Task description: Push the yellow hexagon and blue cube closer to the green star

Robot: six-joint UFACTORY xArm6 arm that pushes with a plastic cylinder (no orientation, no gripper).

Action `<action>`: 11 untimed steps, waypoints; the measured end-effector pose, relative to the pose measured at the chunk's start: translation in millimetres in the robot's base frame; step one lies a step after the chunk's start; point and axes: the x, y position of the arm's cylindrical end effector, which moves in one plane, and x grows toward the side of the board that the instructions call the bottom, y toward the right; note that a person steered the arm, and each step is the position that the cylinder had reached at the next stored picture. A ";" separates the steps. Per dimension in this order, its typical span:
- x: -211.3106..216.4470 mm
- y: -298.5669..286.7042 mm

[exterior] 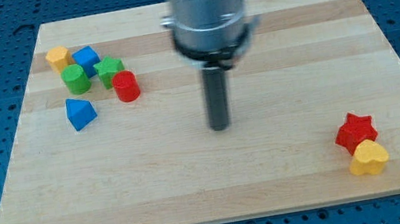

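Observation:
The yellow hexagon (57, 57) sits at the board's upper left. The blue cube (85, 60) lies just right of it. The green star (109, 69) is below and right of the blue cube, almost touching it. My tip (221, 127) rests on the board near the middle, well to the right of this cluster and apart from every block.
A green cylinder (76, 79) and a red cylinder (126, 86) flank the green star. A blue triangular block (80, 113) lies below them. A red star (356, 131) and a yellow heart (369, 157) sit at the lower right. The wooden board (273, 165) lies on a blue perforated table.

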 end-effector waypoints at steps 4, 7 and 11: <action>-14.8 -276.5; -121.6 -270.2; -195.3 -205.9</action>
